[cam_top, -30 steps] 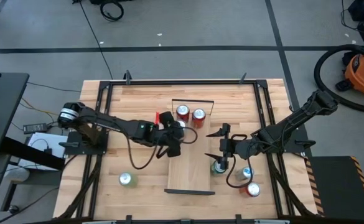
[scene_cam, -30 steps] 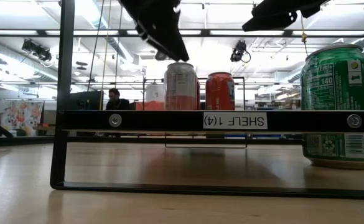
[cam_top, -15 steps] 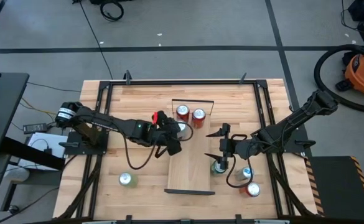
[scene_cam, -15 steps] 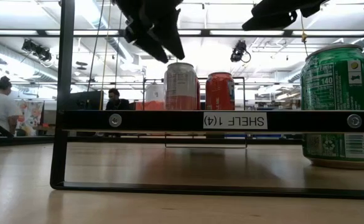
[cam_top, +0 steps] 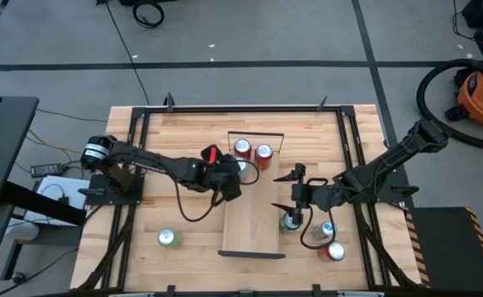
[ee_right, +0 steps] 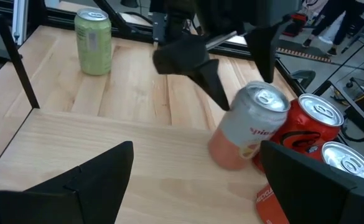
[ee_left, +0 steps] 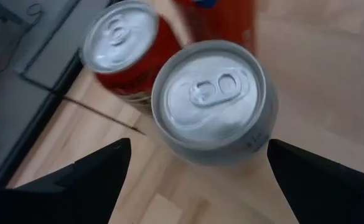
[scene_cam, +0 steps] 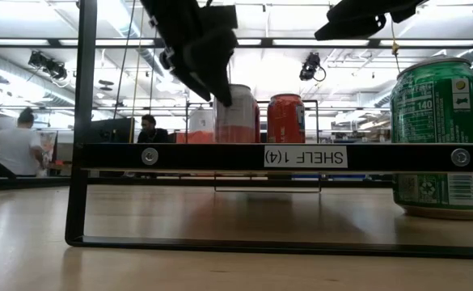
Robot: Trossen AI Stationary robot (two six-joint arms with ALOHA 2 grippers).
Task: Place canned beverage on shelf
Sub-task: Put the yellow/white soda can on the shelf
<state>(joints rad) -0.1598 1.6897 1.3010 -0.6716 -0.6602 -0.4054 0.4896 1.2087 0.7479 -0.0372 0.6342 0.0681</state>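
the left gripper (cam_top: 234, 176) hangs with fingers apart on either side of the pink can (cam_top: 242, 149), not touching it. the pink can stands at the shelf's (cam_top: 253, 216) far end, touching a red can (cam_top: 263, 153). the right gripper (cam_top: 286, 188), fingers spread, waits over the shelf's right edge.

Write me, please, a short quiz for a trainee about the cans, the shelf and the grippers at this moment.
1. True or false: the left gripper is shut on the pink can.
2. The light green can stands: A) on the shelf; B) on the tabletop, on the left arm's side; C) in the right gripper.
3. How many cans stand on the tabletop, off the shelf?
Key: 1 false, its fingers are open on either side of the can; 2 B, the right gripper is open and empty; 3 four.
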